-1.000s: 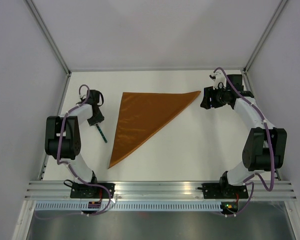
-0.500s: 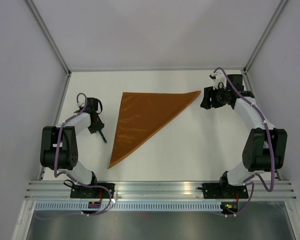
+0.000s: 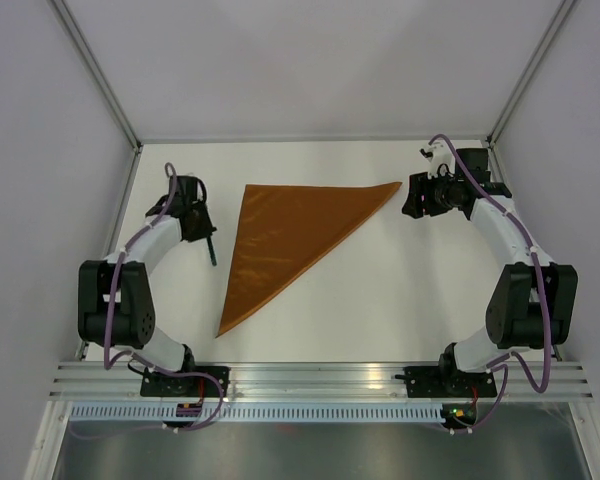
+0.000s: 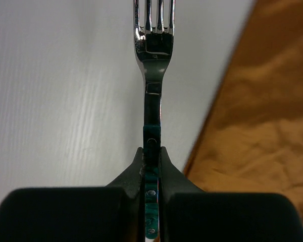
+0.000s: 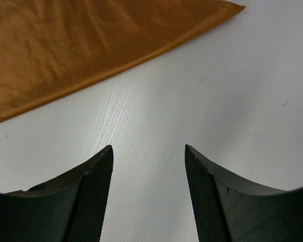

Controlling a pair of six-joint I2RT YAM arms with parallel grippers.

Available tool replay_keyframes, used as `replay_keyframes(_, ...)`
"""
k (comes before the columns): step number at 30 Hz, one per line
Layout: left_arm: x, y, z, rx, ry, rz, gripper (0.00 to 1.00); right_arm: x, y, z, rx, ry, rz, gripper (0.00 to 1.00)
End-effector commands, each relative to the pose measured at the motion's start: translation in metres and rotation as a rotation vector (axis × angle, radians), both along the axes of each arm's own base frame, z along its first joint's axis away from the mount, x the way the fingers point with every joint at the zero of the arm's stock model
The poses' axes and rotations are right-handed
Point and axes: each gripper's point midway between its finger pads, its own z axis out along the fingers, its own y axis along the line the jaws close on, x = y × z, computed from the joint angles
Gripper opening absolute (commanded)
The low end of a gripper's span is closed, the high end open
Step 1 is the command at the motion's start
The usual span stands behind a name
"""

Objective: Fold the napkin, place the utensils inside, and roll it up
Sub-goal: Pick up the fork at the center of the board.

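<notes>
Pale walls [image 3: 310, 60] are enclosing a white desk [image 3: 380, 300] where the napkin [image 3: 285, 235] is lying mid-desk folded into a triangle, the left gripper [image 4: 151, 154] is clamping a fork [image 4: 152, 60] whose tines are running off the wrist view's top, and the right gripper [image 5: 148, 147] is hanging spread apart near the napkin's right tip.

White bench [image 3: 400, 300], matte, faint wood-like grain in the wrist views. One item lies flat on it: a rust-brown napkin [image 3: 280, 235], folded into a triangle and lightly wrinkled. It sits around 10 o'clock of bench centre, tips toward 11, 2 and 7 o'clock.
</notes>
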Motion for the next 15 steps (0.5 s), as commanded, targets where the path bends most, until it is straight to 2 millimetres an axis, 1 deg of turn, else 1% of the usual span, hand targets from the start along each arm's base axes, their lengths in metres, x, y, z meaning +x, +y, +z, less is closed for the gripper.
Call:
replay_keyframes(1, 0.047, -0.071, 0.099, -0.004, -0.321, -0.392, 0.02, 0.005, 0.002, 0.033, 0.012, -0.084, 0.017, 0.65)
replay_keyframes(2, 0.049, -0.098, 0.106, 0.004, -0.338, -0.483, 0.02, 0.005, 0.002, 0.035, 0.011, -0.088, 0.015, 0.65)
replay_keyframes(3, 0.047, -0.116, 0.107, -0.005, -0.344, -0.584, 0.02, 0.006, 0.001, 0.037, 0.011, -0.093, 0.011, 0.65)
replay_keyframes(4, 0.045, -0.131, 0.103, -0.02, -0.336, -0.649, 0.02, 0.008, 0.001, 0.04, 0.012, -0.1, 0.01, 0.65)
replay_keyframes(5, 0.041, -0.155, 0.104, -0.029, -0.339, -0.73, 0.02, 0.008, 0.001, 0.041, 0.013, -0.1, 0.009, 0.66)
replay_keyframes(6, 0.037, -0.172, 0.09, -0.044, -0.31, -0.812, 0.02, 0.008, 0.001, 0.042, 0.013, -0.1, 0.009, 0.65)
replay_keyframes(7, 0.034, -0.185, 0.083, -0.022, -0.301, -0.887, 0.02, 0.009, 0.001, 0.043, 0.012, -0.102, 0.007, 0.65)
replay_keyframes(8, 0.026, -0.209, 0.081, -0.013, -0.297, -0.966, 0.02, 0.009, 0.0, 0.043, 0.011, -0.102, 0.002, 0.65)
replay_keyframes(9, 0.023, -0.219, 0.064, -0.002, -0.262, -1.032, 0.02, 0.01, 0.0, 0.044, 0.008, -0.106, 0.001, 0.65)
replay_keyframes(10, 0.021, -0.228, 0.058, 0.004, -0.254, -1.064, 0.02, 0.01, -0.001, 0.044, 0.005, -0.105, -0.003, 0.65)
replay_keyframes(11, 0.021, -0.239, 0.049, 0.016, -0.238, -1.108, 0.02, 0.01, -0.003, 0.042, 0.0, -0.099, -0.01, 0.65)
replay_keyframes(15, 0.017, -0.26, 0.044, -0.019, -0.241, -1.195, 0.02, 0.011, -0.005, 0.039, -0.016, -0.099, -0.019, 0.65)
